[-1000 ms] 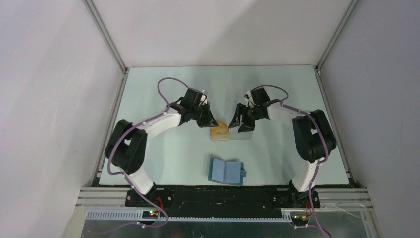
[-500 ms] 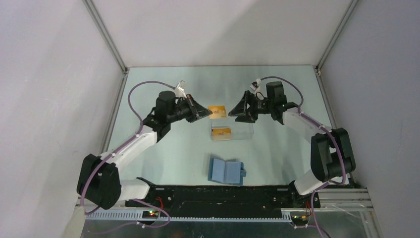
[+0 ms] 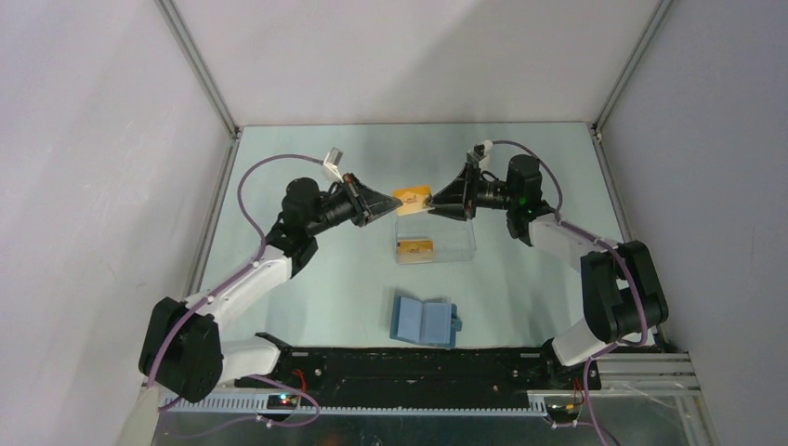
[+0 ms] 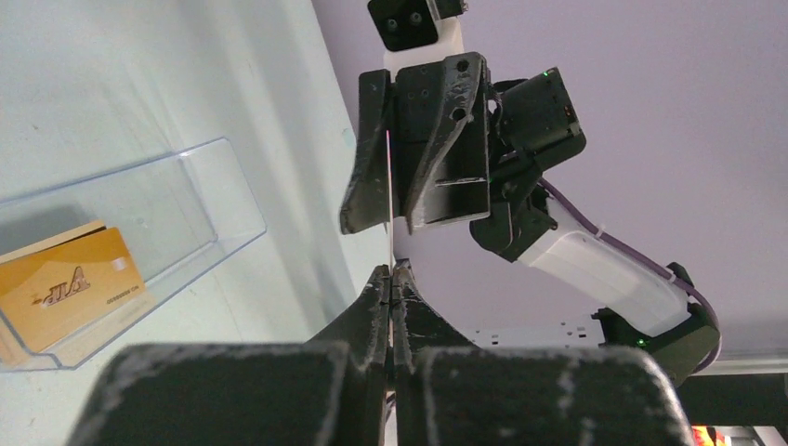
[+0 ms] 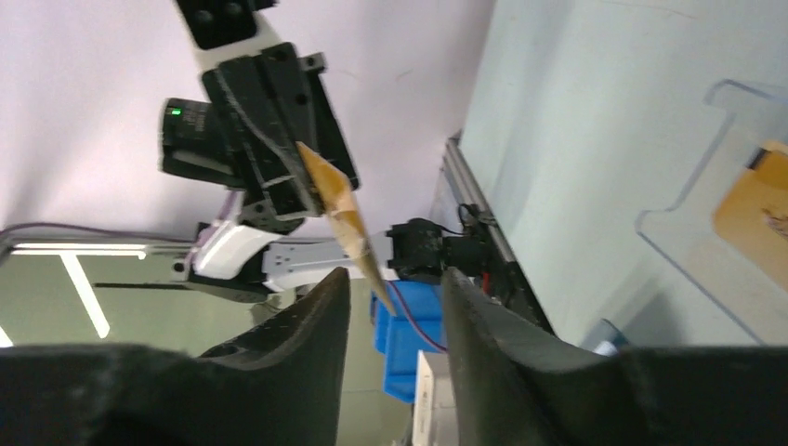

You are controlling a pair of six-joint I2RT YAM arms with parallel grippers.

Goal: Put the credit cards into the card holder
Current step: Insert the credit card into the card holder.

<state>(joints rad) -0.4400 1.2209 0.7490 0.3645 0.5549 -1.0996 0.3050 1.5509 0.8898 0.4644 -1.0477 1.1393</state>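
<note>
An orange-gold credit card (image 3: 409, 198) hangs in the air above the clear box. My left gripper (image 3: 381, 205) is shut on its left end; in the left wrist view the gripper (image 4: 392, 275) pinches the card (image 4: 389, 243) edge-on. My right gripper (image 3: 437, 203) is open, its fingers on either side of the card's right end without touching; the right wrist view shows the card (image 5: 339, 206) reaching into the gap of the gripper (image 5: 391, 279). A second card (image 3: 414, 247) lies in the clear box. The blue card holder (image 3: 425, 321) lies open near the front edge.
The clear plastic box (image 3: 435, 240) sits mid-table under both grippers; it also shows in the left wrist view (image 4: 200, 214) and the right wrist view (image 5: 715, 214). White walls and metal frame rails enclose the pale green table (image 3: 307, 297).
Both grippers rose from the box. The left gripper lifted one card out of it. The right gripper moved in until its open fingers straddle the card's far end.
</note>
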